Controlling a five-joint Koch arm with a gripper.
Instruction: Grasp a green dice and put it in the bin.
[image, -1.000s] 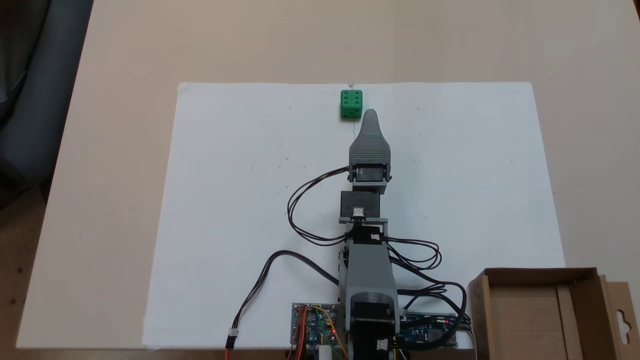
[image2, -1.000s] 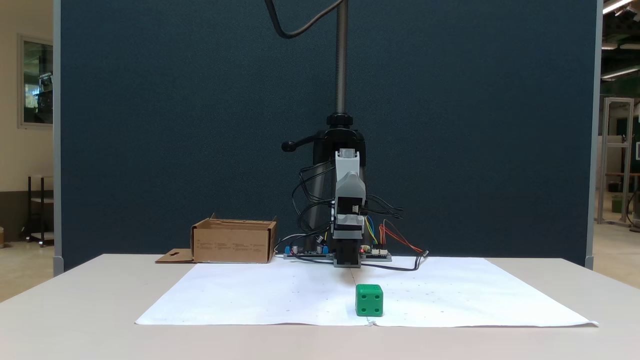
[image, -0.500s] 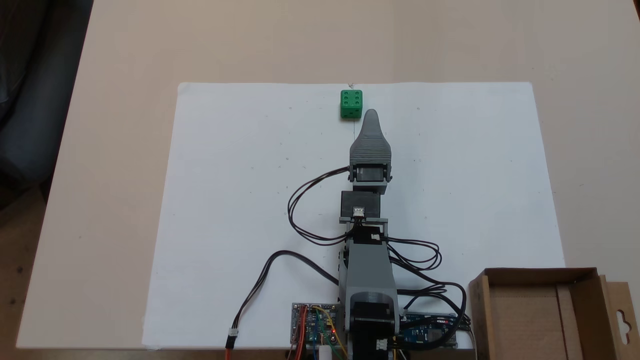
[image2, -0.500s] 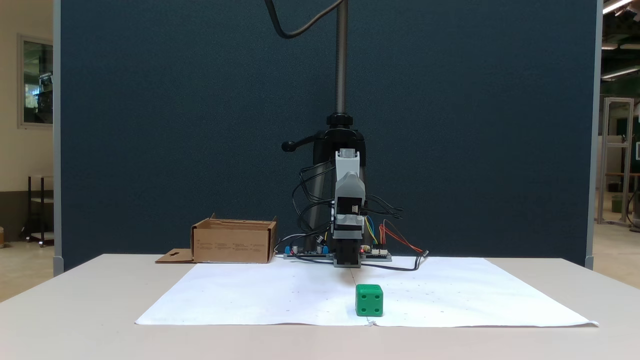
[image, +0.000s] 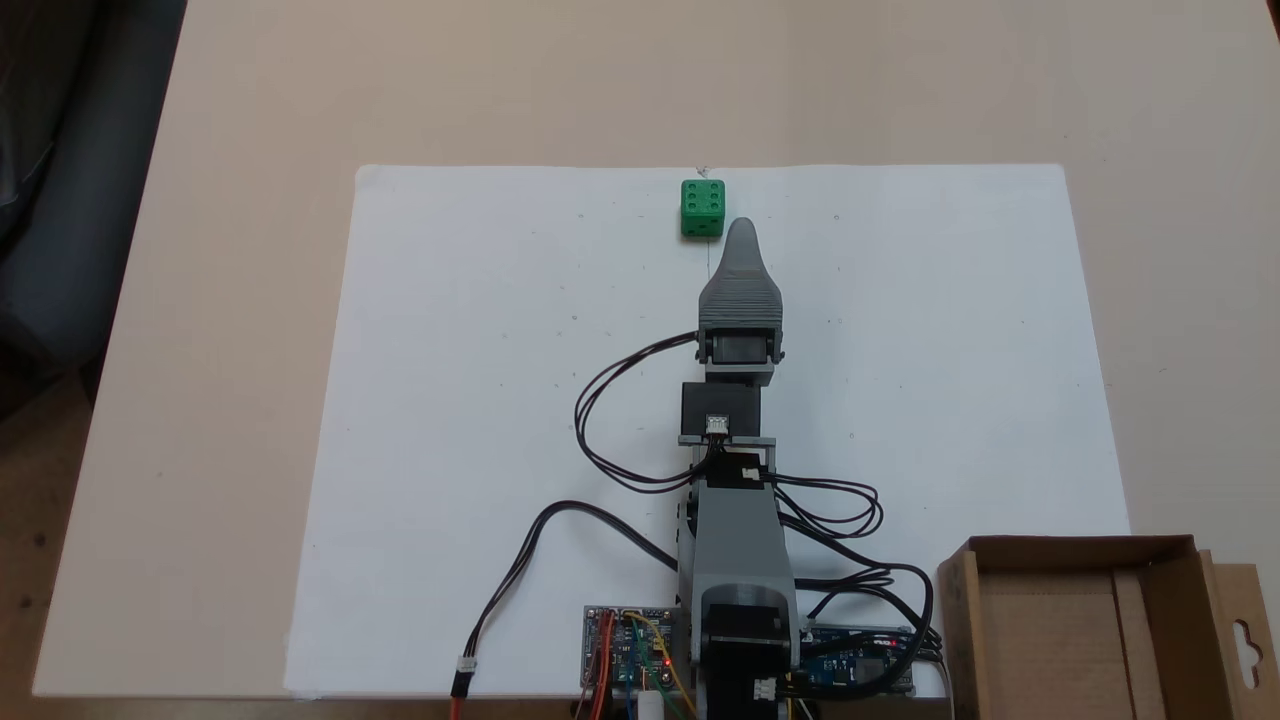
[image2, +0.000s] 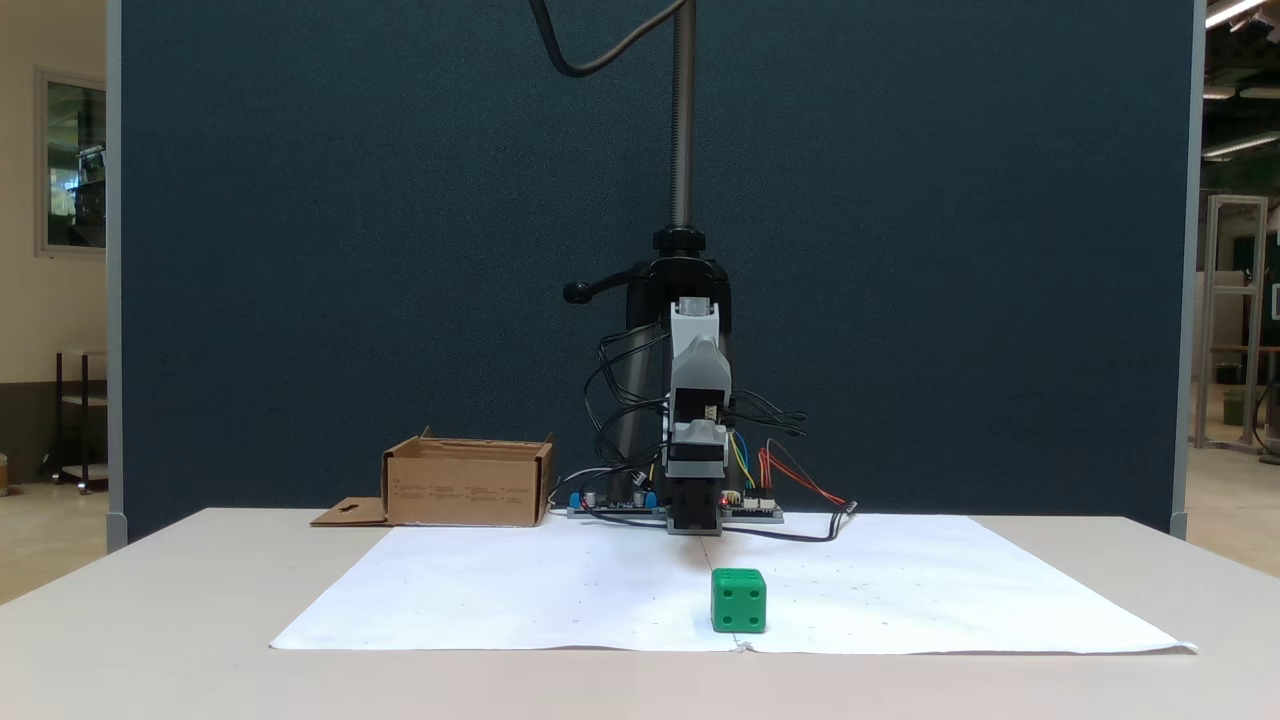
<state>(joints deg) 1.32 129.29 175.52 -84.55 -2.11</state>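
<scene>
From above, a small bright green plastic dice (image: 703, 207) sits near the far edge of a white paper sheet (image: 480, 400) on the beige table (image: 250, 250), six pips up. The grey claw (image: 741, 235) points at it, tip just beside its lower right corner. A brown cardboard bin (image: 1090, 620) stands open at bottom right.

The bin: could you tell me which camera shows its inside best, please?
The fixed view from above: it looks into the bin, showing its floor and hang-hole flap. The fixed view at table level shows the outer wall alone.
</scene>
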